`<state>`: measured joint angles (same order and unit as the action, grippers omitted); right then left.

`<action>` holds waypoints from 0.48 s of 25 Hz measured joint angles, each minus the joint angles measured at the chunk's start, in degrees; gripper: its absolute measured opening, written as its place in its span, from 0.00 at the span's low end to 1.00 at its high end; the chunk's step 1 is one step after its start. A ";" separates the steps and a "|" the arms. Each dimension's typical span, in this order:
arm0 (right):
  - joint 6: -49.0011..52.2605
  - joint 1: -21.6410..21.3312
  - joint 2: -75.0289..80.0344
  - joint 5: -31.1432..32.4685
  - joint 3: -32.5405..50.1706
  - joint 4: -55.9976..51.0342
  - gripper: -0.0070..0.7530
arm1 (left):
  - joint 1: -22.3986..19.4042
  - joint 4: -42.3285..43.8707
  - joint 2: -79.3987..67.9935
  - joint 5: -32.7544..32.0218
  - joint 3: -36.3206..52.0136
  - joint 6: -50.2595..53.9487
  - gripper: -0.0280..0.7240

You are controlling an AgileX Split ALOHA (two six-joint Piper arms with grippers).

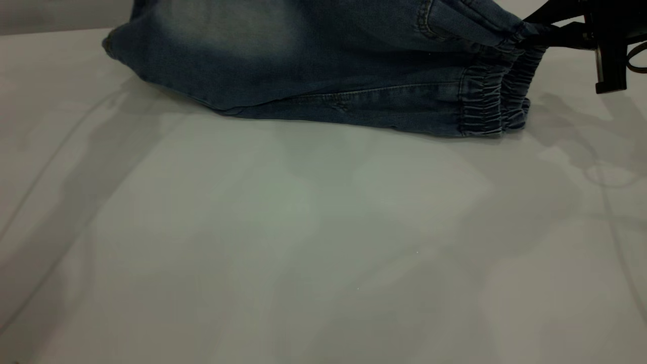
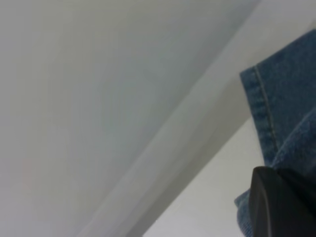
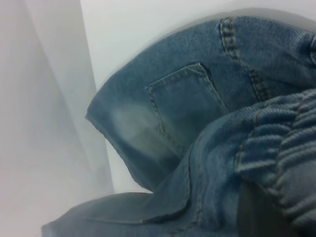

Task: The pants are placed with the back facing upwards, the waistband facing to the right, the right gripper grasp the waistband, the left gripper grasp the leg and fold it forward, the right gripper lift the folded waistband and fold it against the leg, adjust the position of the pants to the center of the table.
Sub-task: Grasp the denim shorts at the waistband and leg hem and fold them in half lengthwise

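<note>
The blue denim pants [image 1: 303, 65] lie along the far part of the white table [image 1: 303, 242], with the gathered waistband [image 1: 488, 101] at the right. My right gripper [image 1: 530, 33] is opening on the waistband's upper layer and holds it raised off the lower layer. In the right wrist view the ruched waistband [image 3: 284, 148] bunches over a dark finger [image 3: 256, 212], with a back pocket [image 3: 185, 98] beyond it. The left gripper [image 2: 291, 197] is out of the exterior view. Its wrist view shows a black finger [image 2: 271, 207] pressed into denim beside a stitched leg hem [image 2: 259, 103]. No print shows.
A wide stretch of bare table [image 1: 323, 283] lies in front of the pants, crossed by soft shadows. The table's far left edge [image 1: 50, 31] meets a grey background. Black cables [image 1: 637, 60] hang at the right gripper's wrist.
</note>
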<state>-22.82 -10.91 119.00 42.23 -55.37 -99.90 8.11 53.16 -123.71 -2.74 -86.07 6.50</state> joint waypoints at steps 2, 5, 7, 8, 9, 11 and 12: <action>0.02 0.00 0.00 -0.23 0.00 0.00 0.12 | 0.00 0.00 -0.31 -0.05 0.00 0.05 0.07; -0.10 0.00 0.00 -1.04 0.00 -0.05 0.14 | 0.00 -0.05 -0.31 -0.20 -0.13 0.00 0.07; -1.13 0.00 0.00 -1.42 0.00 -0.03 0.17 | 0.00 -0.12 -0.31 -0.20 -0.27 0.00 0.07; -1.88 0.00 0.00 -1.42 0.00 -0.03 0.19 | 0.00 -0.12 -0.31 -0.25 -0.27 0.00 0.07; -2.46 0.00 0.00 -1.42 0.00 -0.03 0.22 | 0.00 -0.12 -0.31 -0.25 -0.27 0.00 0.07; -3.70 0.00 0.00 -1.15 0.00 -0.03 0.28 | 0.00 -0.12 -0.31 -0.31 -0.31 0.00 0.07; -4.16 0.00 0.00 -0.98 0.00 -0.03 0.32 | 0.00 -0.17 -0.31 -0.31 -0.31 0.00 0.07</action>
<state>-26.98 -10.91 119.00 41.24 -55.37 -99.94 8.11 52.99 -124.02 -3.05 -86.38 6.50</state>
